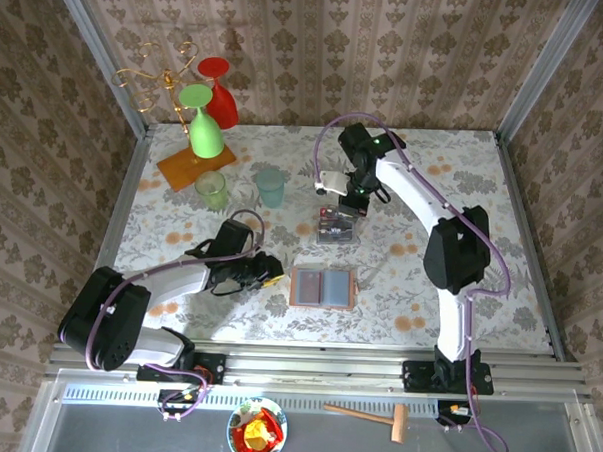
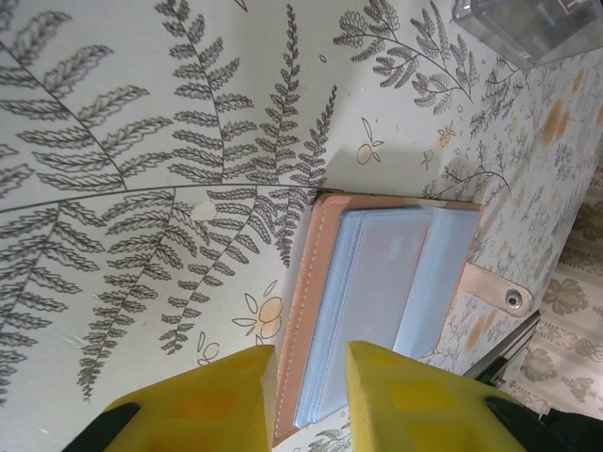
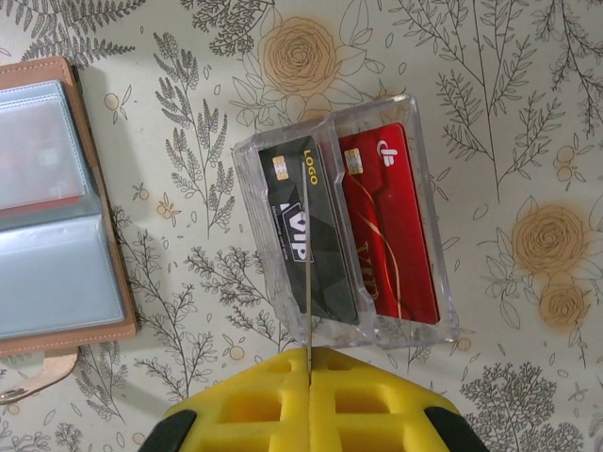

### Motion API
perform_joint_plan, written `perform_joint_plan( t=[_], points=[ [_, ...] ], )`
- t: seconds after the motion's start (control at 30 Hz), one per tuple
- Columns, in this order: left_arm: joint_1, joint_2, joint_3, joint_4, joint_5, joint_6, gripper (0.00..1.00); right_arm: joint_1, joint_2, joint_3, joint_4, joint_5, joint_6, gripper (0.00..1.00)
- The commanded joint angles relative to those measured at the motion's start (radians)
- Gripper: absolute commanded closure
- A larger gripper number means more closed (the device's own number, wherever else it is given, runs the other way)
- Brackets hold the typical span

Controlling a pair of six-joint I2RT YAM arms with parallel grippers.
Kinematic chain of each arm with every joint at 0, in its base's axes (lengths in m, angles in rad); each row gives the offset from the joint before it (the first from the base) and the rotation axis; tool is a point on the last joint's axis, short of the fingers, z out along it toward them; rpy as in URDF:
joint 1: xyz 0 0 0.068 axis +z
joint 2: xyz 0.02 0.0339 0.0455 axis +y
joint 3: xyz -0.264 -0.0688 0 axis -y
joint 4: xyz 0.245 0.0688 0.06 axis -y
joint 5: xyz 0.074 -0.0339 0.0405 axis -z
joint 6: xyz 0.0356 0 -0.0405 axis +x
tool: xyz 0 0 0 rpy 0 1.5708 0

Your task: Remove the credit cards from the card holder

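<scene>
Top external view: the card holder (image 1: 322, 287) lay open on the table (image 1: 434, 182). At its 9 o'clock, the left gripper (image 1: 268, 270) stood slightly open and empty. At its 12 o'clock, the right gripper (image 3: 308, 363) pinched a thin card (image 3: 306, 245) edge-on above a clear tray (image 3: 438, 254), which held a black card (image 3: 325, 254) and a red card (image 3: 396, 226).

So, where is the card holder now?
In the top view the card holder lies open near the front middle of the table, just right of the left gripper, with the clear tray beyond it.
</scene>
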Motion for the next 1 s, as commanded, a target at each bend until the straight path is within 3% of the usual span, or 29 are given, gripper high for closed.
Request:
perform_joint_plan(
  t=[0.0, 0.37, 0.97],
  points=[
    [0.012, 0.013, 0.027, -0.028, -0.008, 0.02, 0.73, -0.009, 0.048, 0.072, -0.102, -0.043, -0.07, 1.0],
    [0.042, 0.022, 0.032, -0.043, 0.004, 0.03, 0.73, -0.012, 0.157, 0.19, -0.15, -0.048, -0.106, 1.0],
    [0.057, 0.032, 0.02, -0.033, 0.009, 0.029, 0.73, -0.012, 0.247, 0.19, -0.152, -0.076, -0.119, 0.99]
  ],
)
